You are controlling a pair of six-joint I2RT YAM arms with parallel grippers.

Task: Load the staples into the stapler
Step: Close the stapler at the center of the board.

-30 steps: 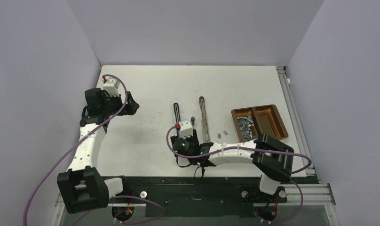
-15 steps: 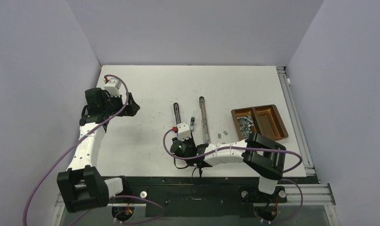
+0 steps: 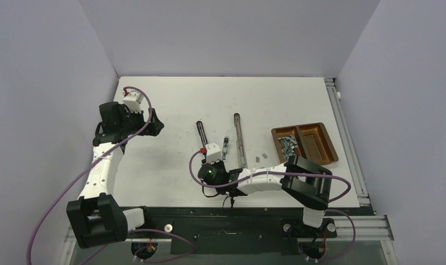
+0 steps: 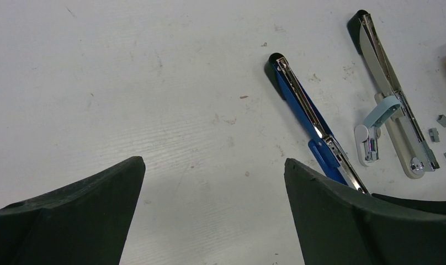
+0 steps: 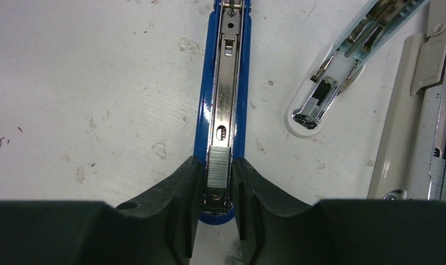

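Right wrist view: right gripper [image 5: 216,165] fingers [image 5: 176,210] cover both flanks of blue stapler [image 5: 223,83] at its near end; far tip cut by top edge. White stapler [image 5: 400,138] cut by right edge.
Top view: blue stapler's near end under right gripper's wrist. Staples [image 3: 287,146] in tray [image 3: 304,126] too small to count.
Left wrist view: blue stapler's near end behind a left gripper [image 4: 212,161] finger [image 4: 348,221].

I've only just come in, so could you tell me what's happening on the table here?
The right gripper is closed around the near end of the opened blue stapler, with a staple strip lying in its channel between the jaws. The left gripper hangs open off to the left, holding nothing. A second, pale stapler lies opened beside the blue one, and more staples sit in the left compartment of the brown tray.
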